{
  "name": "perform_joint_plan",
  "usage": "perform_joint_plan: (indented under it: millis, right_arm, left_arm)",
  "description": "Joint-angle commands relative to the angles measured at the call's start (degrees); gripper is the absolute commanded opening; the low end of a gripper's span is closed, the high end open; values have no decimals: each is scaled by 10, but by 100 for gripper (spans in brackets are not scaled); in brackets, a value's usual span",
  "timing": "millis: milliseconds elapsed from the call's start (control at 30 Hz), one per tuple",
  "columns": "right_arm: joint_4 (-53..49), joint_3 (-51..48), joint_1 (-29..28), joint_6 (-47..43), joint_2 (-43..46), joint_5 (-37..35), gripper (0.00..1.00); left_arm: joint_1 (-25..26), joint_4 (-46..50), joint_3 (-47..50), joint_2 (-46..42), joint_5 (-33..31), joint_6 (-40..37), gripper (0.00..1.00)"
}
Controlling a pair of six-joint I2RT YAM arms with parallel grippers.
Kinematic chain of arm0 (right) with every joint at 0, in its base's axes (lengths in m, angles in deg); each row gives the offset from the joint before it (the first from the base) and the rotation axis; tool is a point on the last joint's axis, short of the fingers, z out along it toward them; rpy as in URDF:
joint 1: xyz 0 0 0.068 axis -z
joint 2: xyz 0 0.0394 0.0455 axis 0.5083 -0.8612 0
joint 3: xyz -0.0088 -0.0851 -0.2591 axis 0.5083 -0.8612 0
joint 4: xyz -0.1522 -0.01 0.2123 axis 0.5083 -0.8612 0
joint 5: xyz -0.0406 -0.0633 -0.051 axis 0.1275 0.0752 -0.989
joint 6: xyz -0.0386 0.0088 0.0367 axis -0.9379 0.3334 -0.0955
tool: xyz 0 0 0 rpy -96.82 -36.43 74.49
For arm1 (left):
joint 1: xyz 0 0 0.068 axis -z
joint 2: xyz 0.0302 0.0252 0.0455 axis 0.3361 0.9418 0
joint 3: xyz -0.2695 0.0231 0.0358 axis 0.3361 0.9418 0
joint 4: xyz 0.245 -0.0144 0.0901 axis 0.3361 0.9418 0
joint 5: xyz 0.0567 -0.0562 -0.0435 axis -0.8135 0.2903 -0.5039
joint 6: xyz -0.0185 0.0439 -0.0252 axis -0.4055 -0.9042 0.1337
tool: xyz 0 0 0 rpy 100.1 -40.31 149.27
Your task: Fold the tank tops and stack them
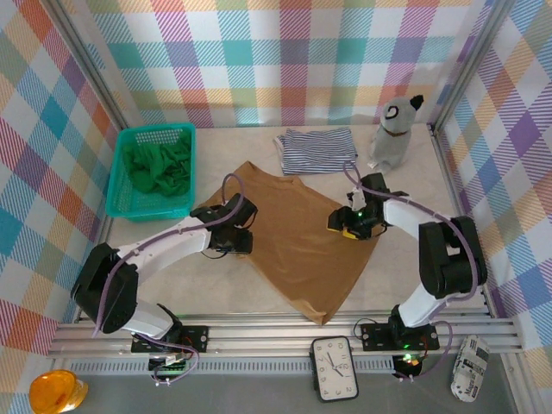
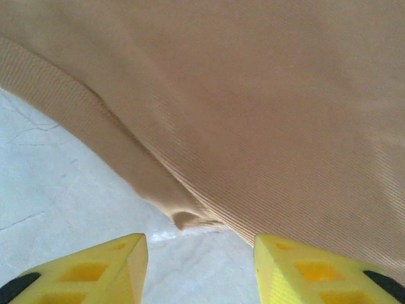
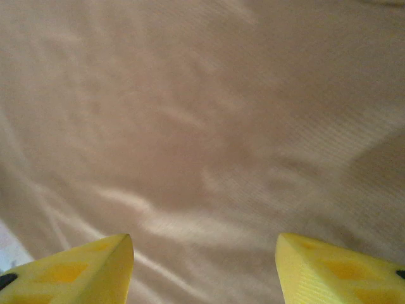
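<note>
The tan-brown tank top [image 1: 293, 237] lies spread flat in the middle of the table. My left gripper [image 1: 233, 242] sits low at its left edge. In the left wrist view this gripper [image 2: 199, 269] is open, with bare table between its yellow fingers [image 2: 114, 266] and the top's hem [image 2: 190, 218] just ahead. My right gripper [image 1: 344, 226] hovers over the top's right side. It is open [image 3: 205, 269], and the tan cloth [image 3: 202, 139] lies under it, not gripped. The striped tank top [image 1: 317, 148] lies folded at the back. The green tank top [image 1: 157, 166] is bunched in the basket.
The teal mesh basket [image 1: 120, 177] stands at the back left. A grey plush toy [image 1: 397, 129] sits at the back right beside the striped top. A clock [image 1: 335, 368], an orange object [image 1: 56, 392] and a white device [image 1: 470, 366] lie in front of the rail.
</note>
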Motion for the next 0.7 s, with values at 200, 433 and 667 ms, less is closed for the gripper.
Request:
perform_joint_plan:
  millis: [200, 433, 667]
  right_arm:
    - [-18, 98, 18, -58, -108, -91, 63]
    - [-76, 184, 34, -98, -160, -107, 63]
    - [-40, 172, 36, -142, -79, -65, 65]
  left_arm:
    - [-14, -48, 30, 79, 54, -5, 48]
    - [11, -60, 27, 87, 113, 13, 48]
    - [27, 27, -14, 35, 33, 48, 48]
